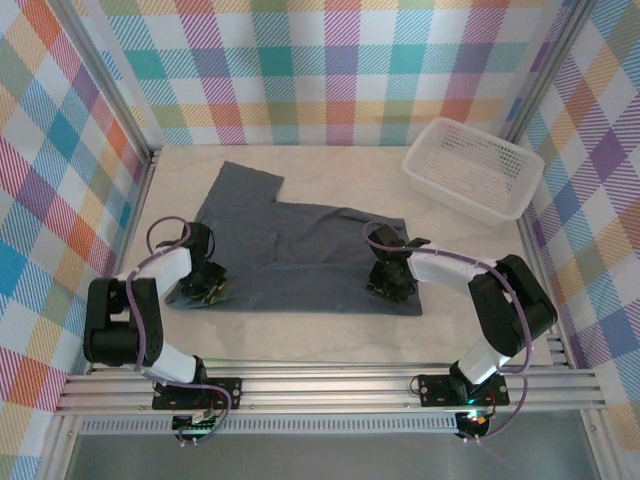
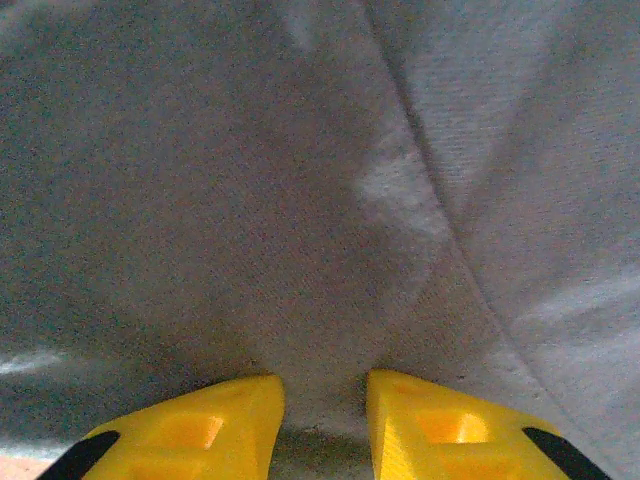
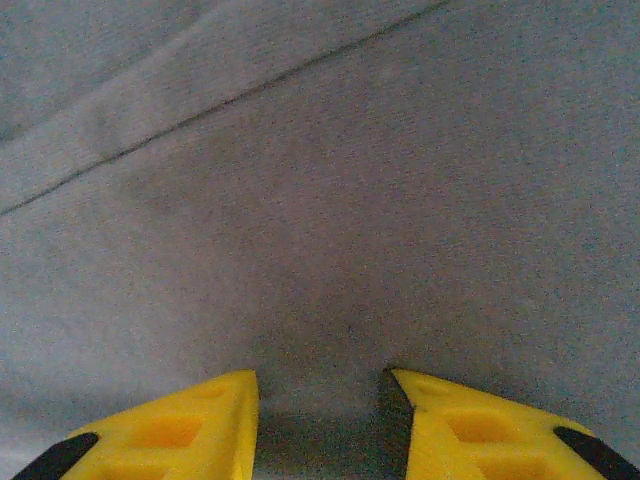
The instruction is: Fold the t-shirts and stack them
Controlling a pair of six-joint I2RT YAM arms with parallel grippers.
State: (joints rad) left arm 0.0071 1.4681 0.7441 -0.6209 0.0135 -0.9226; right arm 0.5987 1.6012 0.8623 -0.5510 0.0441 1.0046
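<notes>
t-shirt (image 1: 300, 250) corner hidden beneath left end effector (image 1: 206, 284).

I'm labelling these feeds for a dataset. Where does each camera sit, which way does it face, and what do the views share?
Top external: above and behind the bases, looking down on the table, t-shirt and white basket; shows left arm, right arm, left pincer and right pincer.
Left wrist: on the left arm, looking closely down at grey fabric; its yellow fingers show, apart.
Right wrist: on the right arm, same close downward look; its yellow fingers show, apart.
Shared: all three see the t-shirt.
</notes>
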